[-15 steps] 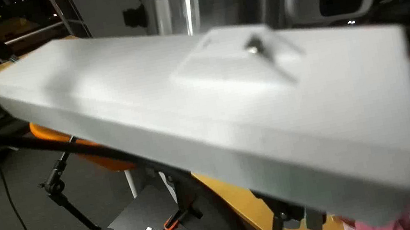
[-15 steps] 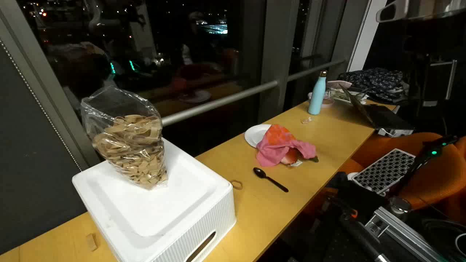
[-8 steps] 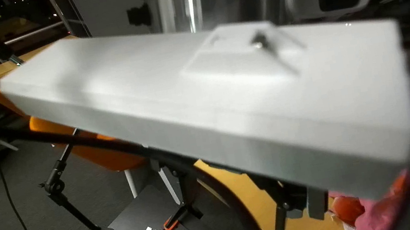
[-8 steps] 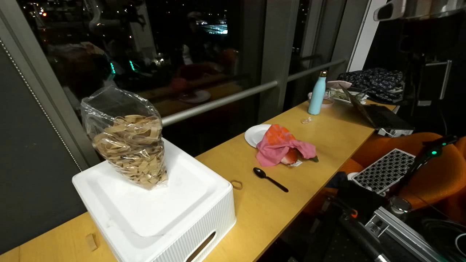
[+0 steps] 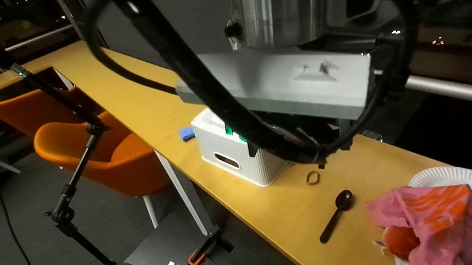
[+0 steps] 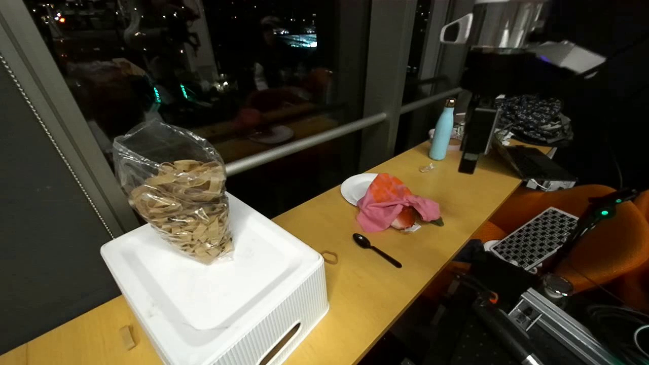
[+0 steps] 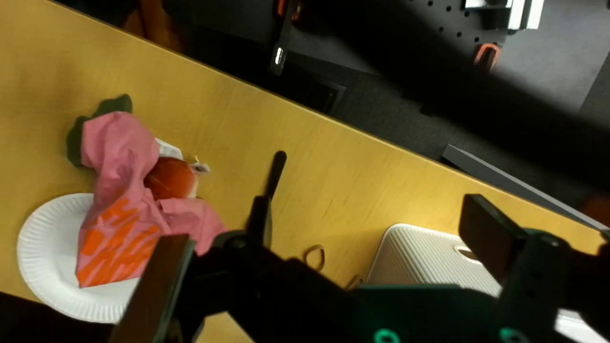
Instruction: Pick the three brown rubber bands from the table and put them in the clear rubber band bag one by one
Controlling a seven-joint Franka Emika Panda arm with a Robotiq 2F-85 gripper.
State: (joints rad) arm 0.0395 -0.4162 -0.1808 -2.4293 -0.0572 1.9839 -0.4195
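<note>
So | crinkly clr bag (image 6: 165,146) atop ribbed wht box (image 6: 289,304) | looped band (image 7: 322,257)

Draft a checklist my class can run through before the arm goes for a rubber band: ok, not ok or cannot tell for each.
1. Gripper open and unloaded: ok; jaws apart, nothing held.
2. All three targets in sight: ok; the first band and second band show in the wrist view, the third band in an exterior view, across the white box.
3. Clear rubber band bag standing on the white box: ok.
4. Bag mouth wide enough: cannot tell; crinkled film obscures it.
5. Black spoon apart from the first band: ok; a gap shows.
6. Gripper lowered to a band: not ok; it hangs above the table.
</note>
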